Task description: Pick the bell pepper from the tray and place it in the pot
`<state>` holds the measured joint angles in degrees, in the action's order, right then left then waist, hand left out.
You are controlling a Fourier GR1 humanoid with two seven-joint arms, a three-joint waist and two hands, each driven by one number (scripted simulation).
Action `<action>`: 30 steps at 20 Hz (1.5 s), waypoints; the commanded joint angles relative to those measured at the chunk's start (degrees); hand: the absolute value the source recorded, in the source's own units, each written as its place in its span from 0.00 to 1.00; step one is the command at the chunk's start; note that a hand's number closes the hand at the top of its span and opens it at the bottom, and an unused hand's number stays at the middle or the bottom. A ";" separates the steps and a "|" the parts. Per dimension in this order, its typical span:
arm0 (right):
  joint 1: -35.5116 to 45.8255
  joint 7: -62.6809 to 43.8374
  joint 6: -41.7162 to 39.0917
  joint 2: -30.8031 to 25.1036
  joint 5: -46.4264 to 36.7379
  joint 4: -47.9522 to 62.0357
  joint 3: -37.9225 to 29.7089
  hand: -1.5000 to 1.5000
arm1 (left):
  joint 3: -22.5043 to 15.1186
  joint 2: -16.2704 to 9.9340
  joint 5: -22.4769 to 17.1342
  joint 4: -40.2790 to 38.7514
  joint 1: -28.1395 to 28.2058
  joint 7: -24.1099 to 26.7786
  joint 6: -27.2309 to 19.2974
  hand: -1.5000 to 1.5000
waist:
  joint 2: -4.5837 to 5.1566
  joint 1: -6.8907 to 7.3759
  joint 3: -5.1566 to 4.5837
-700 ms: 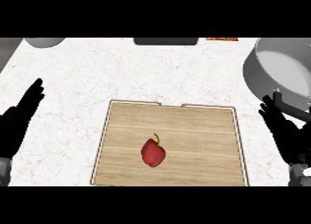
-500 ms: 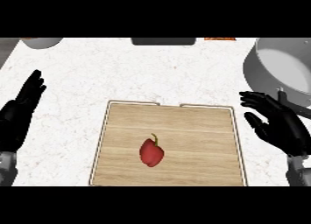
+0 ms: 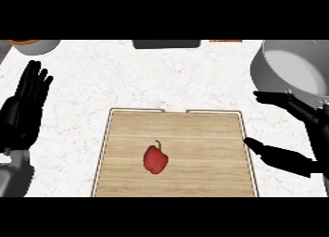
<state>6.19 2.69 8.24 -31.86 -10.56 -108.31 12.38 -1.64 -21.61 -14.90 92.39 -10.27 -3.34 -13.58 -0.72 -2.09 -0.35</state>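
Head view: wooden tray (image 3: 215, 134) in middle of white counter (image 3: 146, 78), bare counter strip on both tray sides. Red bell pepper (image 3: 155, 159) lies on tray, left of centre, free wood all around it. Grey pot (image 3: 276, 76) at far right, beyond tray corner. My right hand (image 3: 310, 139) at tray right edge, thumb and fingers spread wide, holding nothing. My left hand (image 3: 23, 109) rests open at left edge, fingers up.

— Vantage? 
— Single head view, looking steeply down on counter (image 3: 160, 78) from near edge.
— Framing? 
— Close: tray (image 3: 194, 134) at centre, pot (image 3: 276, 81) cropped at far right corner.
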 commanded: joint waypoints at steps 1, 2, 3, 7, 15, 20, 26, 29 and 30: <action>-5.73 1.17 2.69 -1.14 -11.16 -10.80 6.52 0.00 | -0.22 2.55 0.55 0.18 -1.25 1.31 -1.61 0.50 | 0.25 0.40 0.27; -7.46 2.60 2.64 -1.55 -13.86 -10.15 8.04 0.00 | 0.81 1.80 -0.51 -2.60 -4.86 -0.49 -0.55 0.50 | 0.50 0.34 0.30; -10.73 1.96 3.13 -2.02 -15.80 -12.34 8.61 0.00 | -1.13 4.46 1.43 -2.42 -0.90 4.67 -0.93 0.50 | 0.47 0.63 0.29; -9.77 -15.17 -2.64 -4.60 -26.21 -20.95 14.29 0.00 | 0.98 1.98 -0.95 -1.82 -3.77 0.33 1.04 0.50 | 0.38 1.08 0.20; 2.02 -39.98 -22.77 0.52 -34.28 -23.38 27.99 0.00 | -1.45 5.33 2.13 -6.88 -7.57 1.72 -0.47 0.50 | 0.72 1.96 0.13; 10.73 -51.12 -30.60 13.63 -35.24 -15.25 32.20 0.00 | 0.51 3.82 1.41 -4.99 -7.01 0.49 1.07 0.50 | 0.74 2.63 0.25; 11.07 -53.31 -29.75 22.85 -39.05 -4.48 33.09 0.00 | 1.12 5.41 2.05 -6.58 -5.26 3.23 2.82 0.50 | 0.77 2.33 0.33; 9.63 -51.66 -32.51 23.36 -37.62 -4.33 30.50 0.00 | 0.84 6.08 2.48 -1.57 -1.74 1.55 2.90 0.50 | 0.68 2.32 0.35; 9.34 -56.08 -32.97 27.46 -40.47 -4.85 35.13 0.00 | 1.65 6.46 3.36 -5.95 -7.31 1.14 1.84 0.50 | 0.70 2.02 0.34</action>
<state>15.62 -50.44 -22.56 -9.57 -49.20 -115.46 45.79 -0.49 -16.12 -12.77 87.64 -15.17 -1.29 -11.13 -0.01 0.17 -0.03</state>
